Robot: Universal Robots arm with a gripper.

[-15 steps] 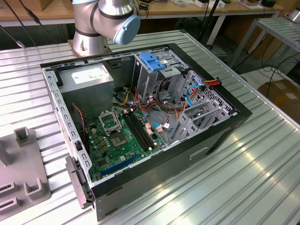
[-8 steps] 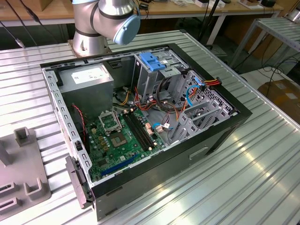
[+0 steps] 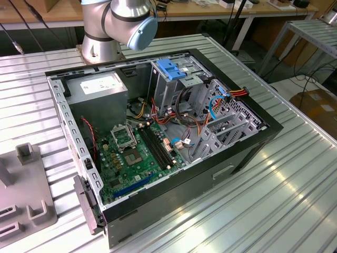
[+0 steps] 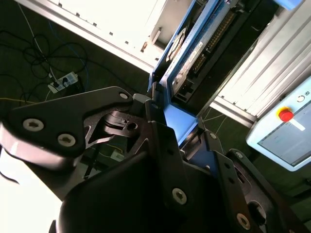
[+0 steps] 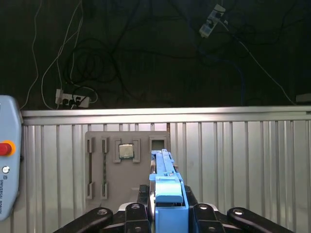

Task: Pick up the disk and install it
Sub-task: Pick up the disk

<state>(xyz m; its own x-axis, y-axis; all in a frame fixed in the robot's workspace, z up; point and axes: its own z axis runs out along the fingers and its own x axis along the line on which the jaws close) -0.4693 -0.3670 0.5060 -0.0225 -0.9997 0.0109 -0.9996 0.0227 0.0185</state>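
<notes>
Gripping the disk [image 5: 167,194], fingers [image 4: 163,145] clenched — first wrist view: edge-on; second wrist view: connector pins [image 4: 216,36].

We see the disk [image 4: 192,51] clamped in the hand [image 4: 167,121], held in the air and touching nothing else. In the second wrist view it runs away from the hand as a thin, flat slab. A blue plastic rail lines its long edge, a strip of white label with dark print shows on one face, and a dark connector block with a row of pins sits along one side. In the first wrist view we meet it edge-on, a narrow blue bar standing straight out between the closed jaws, with a broader blue tab at its near end. The silver-grey body is mostly hidden there, so the grip seems to us to be on its two flat faces.
</notes>
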